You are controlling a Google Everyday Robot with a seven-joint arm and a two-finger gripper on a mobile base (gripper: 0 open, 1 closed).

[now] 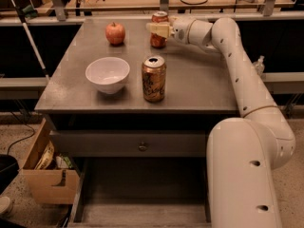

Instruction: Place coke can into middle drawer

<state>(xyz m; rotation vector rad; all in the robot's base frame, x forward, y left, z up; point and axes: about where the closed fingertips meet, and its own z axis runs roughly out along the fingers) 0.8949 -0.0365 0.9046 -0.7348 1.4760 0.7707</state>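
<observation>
The coke can, red with a silver top, stands upright at the back of the grey cabinet top. My gripper reaches in from the right at the can's height, and its cream end lies across the can's upper front. The can rests on the top. The middle drawer is pulled out below the cabinet, a wide grey box with a bare floor. It lies under the closed drawer front with a round knob.
A red apple sits left of the coke can. A white bowl and a gold-brown can stand near the front edge. A cardboard box sits on the floor at left. My white arm spans the right side.
</observation>
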